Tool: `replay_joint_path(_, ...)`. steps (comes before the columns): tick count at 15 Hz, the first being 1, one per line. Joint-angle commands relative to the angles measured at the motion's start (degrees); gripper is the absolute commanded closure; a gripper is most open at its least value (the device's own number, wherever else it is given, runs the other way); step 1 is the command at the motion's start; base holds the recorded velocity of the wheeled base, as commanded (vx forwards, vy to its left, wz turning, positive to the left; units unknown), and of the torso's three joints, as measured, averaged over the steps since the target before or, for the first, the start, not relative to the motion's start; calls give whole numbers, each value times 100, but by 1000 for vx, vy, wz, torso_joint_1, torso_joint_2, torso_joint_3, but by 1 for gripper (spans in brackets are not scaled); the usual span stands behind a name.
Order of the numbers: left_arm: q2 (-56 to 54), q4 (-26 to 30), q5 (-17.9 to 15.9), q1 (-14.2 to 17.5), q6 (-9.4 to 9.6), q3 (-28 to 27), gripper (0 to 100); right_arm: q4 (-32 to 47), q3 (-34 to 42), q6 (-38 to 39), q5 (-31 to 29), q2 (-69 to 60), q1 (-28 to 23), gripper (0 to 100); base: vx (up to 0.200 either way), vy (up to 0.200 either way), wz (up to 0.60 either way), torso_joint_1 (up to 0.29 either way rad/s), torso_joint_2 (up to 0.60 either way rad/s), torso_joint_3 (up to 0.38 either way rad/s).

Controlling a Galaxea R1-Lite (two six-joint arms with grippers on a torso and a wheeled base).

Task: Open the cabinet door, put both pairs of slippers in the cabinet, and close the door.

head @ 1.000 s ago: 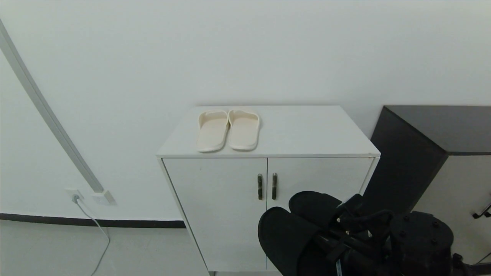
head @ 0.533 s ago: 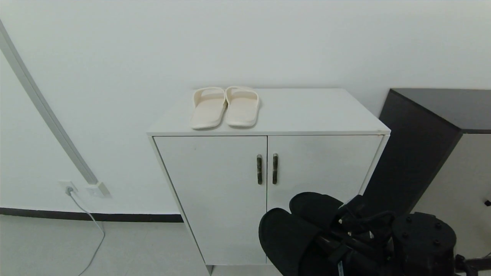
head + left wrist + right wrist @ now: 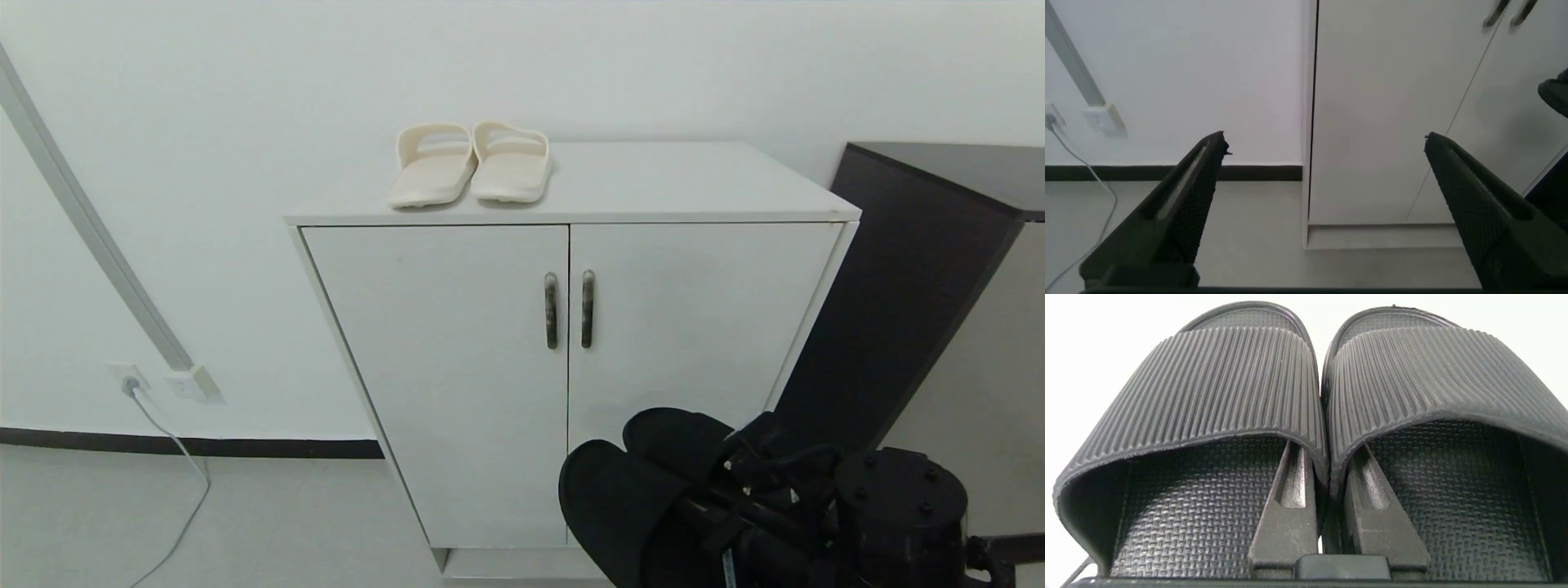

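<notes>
With the head camera now lower, the right gripper (image 3: 1327,453) pinches the seemingly light, bendy black slippers (image 3: 645,482) by their touching inner walls; the left gripper (image 3: 1324,140) is spread.

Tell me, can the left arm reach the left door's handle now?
Probably yes. The left gripper is open and empty, with nothing between it and the left door handle. The black slippers held by the right gripper sit before the right door.

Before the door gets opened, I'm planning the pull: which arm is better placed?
Left. The left gripper is empty, jaws open, facing the cabinet; the right gripper is shut on the black slippers.
</notes>
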Motion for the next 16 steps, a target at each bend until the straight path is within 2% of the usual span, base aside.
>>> replay_joint_path(1, 9, 0, 1, 0, -4, 0, 0, -19, 17, -9, 1, 46, -3, 100, 0, 0, 0, -115, 452, 334)
replay_joint_path(2, 9, 0, -34, 0, 84, 0, 0, -45, 17, -18, -8, 63, 15, 100, 0, 0, 0, -115, 461, 359)
replay_joint_path(4, 0, 0, -34, 0, 444, 0, 0, -63, 44, -18, -25, 63, 23, 100, 0, 0, 0, -100, 449, 349)
replay_joint_path(5, 0, 0, -34, 0, 462, 0, 0, -89, 53, -18, -34, 54, 23, 100, 0, 0, 0, -85, 437, 364)
replay_joint_path(7, 9, 9, -43, 0, 304, 0, 0, -168, 70, -26, -52, 54, 59, 100, 0, 0, 0, -56, 444, 383)
replay_joint_path(10, 9, 9, -43, 0, 268, 0, 0, -168, 88, -26, -52, 54, 67, 100, 0, 0, 0, -27, 372, 352)
replay_joint_path(12, 9, 9, -34, 0, 49, -9, 0, -168, 88, -26, -52, 63, 67, 100, 0, 0, 0, 0, 122, 107)
replay_joint_path(16, 9, 18, -52, 0, 49, -9, 0, -168, 88, -26, -52, 63, 67, 100, 0, 0, 0, 0, 0, 0)
